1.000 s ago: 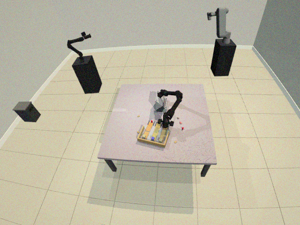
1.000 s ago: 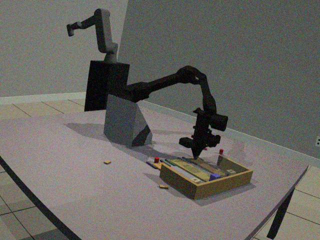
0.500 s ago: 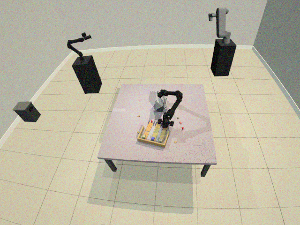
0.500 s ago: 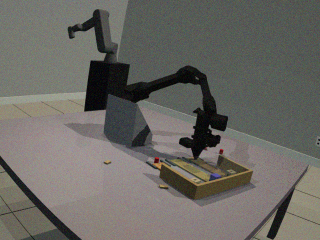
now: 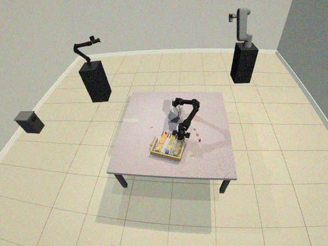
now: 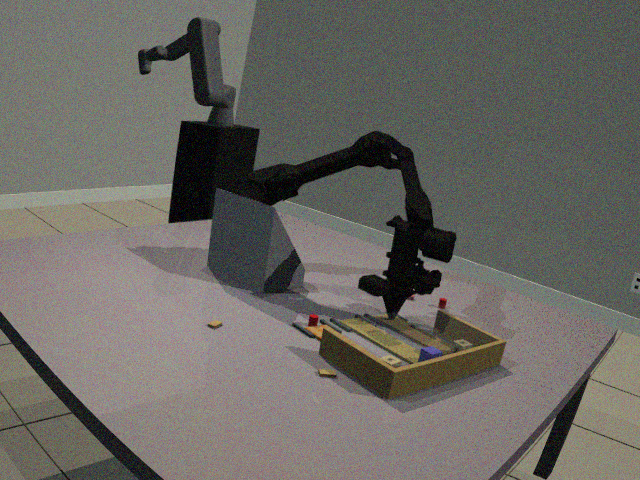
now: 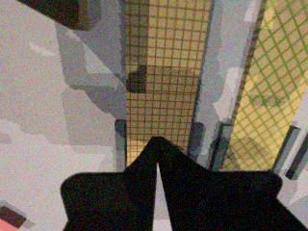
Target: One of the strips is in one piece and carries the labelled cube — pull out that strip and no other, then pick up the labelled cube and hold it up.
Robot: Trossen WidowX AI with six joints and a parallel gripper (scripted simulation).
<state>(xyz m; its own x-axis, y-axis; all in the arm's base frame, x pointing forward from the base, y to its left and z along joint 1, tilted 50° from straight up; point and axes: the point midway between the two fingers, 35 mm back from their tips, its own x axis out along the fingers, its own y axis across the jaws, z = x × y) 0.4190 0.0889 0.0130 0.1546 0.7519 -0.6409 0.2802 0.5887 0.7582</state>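
Three strips lie side by side in an open-ended wooden tray [image 5: 165, 157] [image 6: 444, 376]. The red-gridded strip [image 7: 170, 43] [image 6: 416, 333] is on the right in the top view; the green-crosshatched strip [image 7: 276, 53] [image 5: 170, 144] is in the middle; the orange strip [image 5: 163, 138] is on the left, with a dark line across it. Pale marked cubes stand at the far ends of the gridded strip [image 5: 175, 152] [image 6: 462, 343] and orange strip [image 5: 157, 149] [image 6: 391, 360]; their marks are unreadable. A blue cube [image 5: 167, 151] [image 6: 430, 353] is between them. My gripper [image 7: 156, 141] [image 6: 391, 317] is shut and empty, its tips over the gridded strip's near end.
Dark guide rails [image 7: 220, 144] flank the strips. A red cylinder [image 5: 165, 132] [image 6: 313, 320] stands near the orange strip's outer end, another [image 5: 199, 140] [image 6: 442, 302] right of the tray. Tan chips [image 5: 191, 155] [image 6: 326, 373] lie around it. The grey arm mount [image 6: 240, 242] stands behind.
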